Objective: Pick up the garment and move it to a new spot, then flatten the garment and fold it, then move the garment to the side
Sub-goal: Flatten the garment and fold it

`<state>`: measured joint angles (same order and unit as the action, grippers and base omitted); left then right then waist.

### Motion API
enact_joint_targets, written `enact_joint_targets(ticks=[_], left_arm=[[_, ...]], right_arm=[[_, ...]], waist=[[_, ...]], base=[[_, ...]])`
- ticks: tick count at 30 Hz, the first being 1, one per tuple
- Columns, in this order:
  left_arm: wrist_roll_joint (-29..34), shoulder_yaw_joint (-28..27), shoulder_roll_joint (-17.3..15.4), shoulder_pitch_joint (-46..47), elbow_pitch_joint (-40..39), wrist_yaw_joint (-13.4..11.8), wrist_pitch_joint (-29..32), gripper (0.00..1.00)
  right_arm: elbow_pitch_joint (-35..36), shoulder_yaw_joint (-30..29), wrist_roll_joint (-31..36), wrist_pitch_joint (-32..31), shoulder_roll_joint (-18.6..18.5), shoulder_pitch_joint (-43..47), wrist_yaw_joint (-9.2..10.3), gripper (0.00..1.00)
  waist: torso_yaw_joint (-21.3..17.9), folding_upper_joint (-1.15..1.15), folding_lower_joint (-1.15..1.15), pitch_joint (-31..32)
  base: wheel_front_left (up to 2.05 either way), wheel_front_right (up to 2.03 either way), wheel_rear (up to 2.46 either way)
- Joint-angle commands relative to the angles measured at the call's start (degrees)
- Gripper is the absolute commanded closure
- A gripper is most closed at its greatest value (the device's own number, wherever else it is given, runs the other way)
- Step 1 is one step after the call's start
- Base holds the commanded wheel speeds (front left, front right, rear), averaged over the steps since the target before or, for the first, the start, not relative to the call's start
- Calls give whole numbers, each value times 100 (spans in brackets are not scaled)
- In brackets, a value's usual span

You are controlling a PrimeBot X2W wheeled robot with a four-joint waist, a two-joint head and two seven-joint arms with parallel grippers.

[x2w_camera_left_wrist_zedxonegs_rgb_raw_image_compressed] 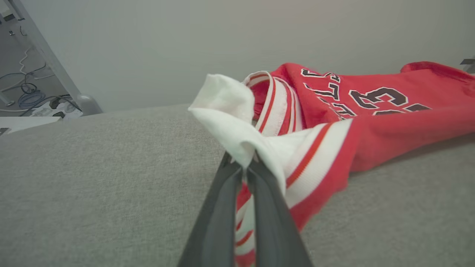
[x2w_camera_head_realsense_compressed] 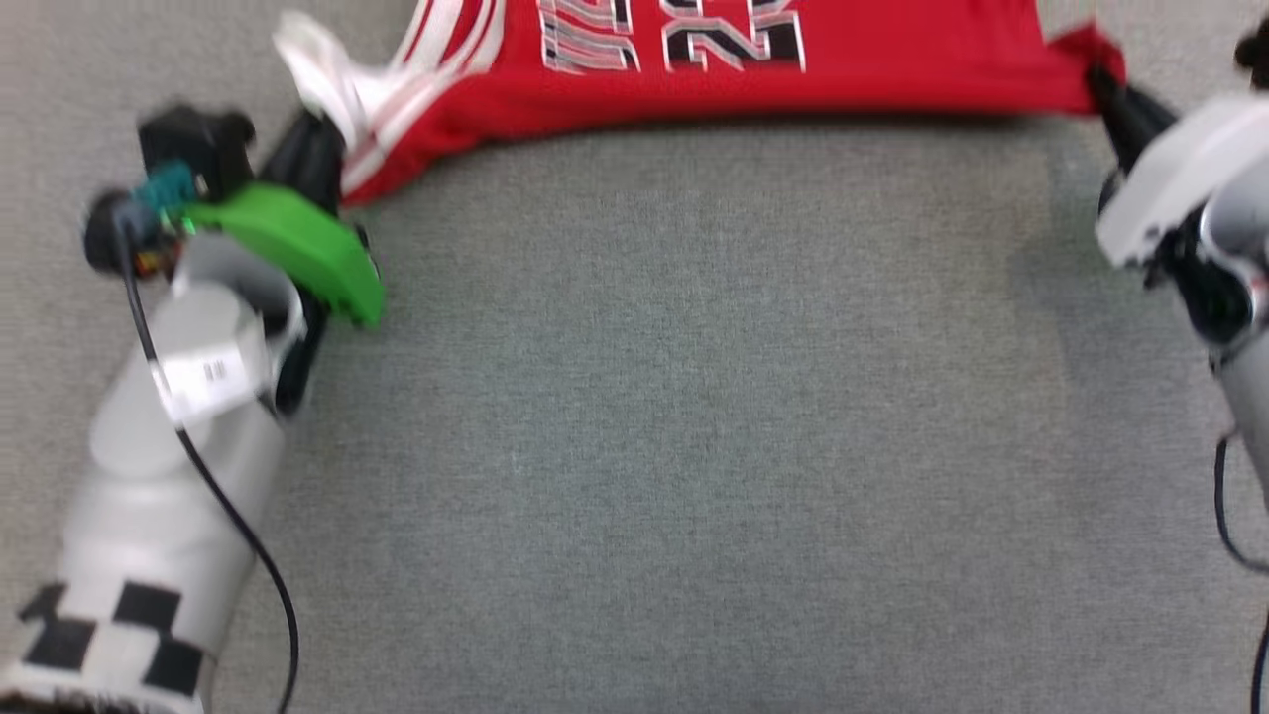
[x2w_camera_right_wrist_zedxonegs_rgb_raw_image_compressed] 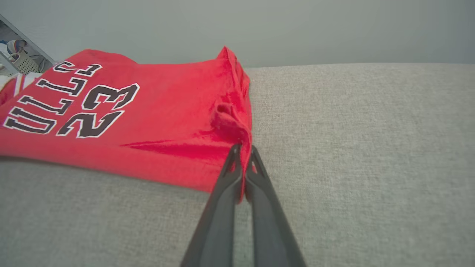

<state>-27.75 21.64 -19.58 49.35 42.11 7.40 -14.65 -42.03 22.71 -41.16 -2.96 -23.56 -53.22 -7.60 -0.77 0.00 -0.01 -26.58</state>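
Left tool (x2w_camera_left_wrist_zedxonegs_rgb_raw_image_compressed: 243,164) is pressed together, pinching the white sleeve (x2w_camera_left_wrist_zedxonegs_rgb_raw_image_compressed: 222,100) of the red Bulls 23 jersey (x2w_camera_right_wrist_zedxonegs_rgb_raw_image_compressed: 148,111). Right tool (x2w_camera_right_wrist_zedxonegs_rgb_raw_image_compressed: 243,150) pinches its red bottom corner. The jersey is stretched between both tools, its body ahead of them on the grey counter (x2w_camera_head_realsense_compressed: 694,446). Risk: both pinches are thin, so an uneven pull could slip a corner free or bunch the sleeve end.

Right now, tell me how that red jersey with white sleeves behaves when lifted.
Probably floppy: the red jersey with white striped sleeves bunches and wrinkles at the left gripper and right gripper. Likely light, since two pinches hold its corners.
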Motion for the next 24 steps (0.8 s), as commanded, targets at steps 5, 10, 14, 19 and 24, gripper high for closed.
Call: enact_joint_targets(ticks=[5,10,14,19,24], left_arm=[[-346,-255,-2,-1229,-472,-112,-33,100],[-610,-410,-72,-2274,-1188,-431,147,100],[-769,-500,-115,-3135,-1933,-772,351,100],[-915,-546,-191,-4158,-2825,-1158,651,100],[-1021,-496,-326,-5072,-3628,-1528,1158,100]], right_arm=[[577,-148,-285,33,-264,1168,11,100],[1104,-488,-358,-103,-380,2239,11,100],[1535,-890,-291,-241,-352,3067,11,100],[2052,-1480,-42,-497,-168,4038,11,100],[2766,-2062,274,-905,229,5049,11,100]], waist=[[49,0,1,874],[34,0,1,1251],[38,0,1,1476],[52,0,1,1722],[93,0,1,1924]], base=[[0,0,0],[0,0,0],[0,0,0],[0,0,0],[0,0,0]])
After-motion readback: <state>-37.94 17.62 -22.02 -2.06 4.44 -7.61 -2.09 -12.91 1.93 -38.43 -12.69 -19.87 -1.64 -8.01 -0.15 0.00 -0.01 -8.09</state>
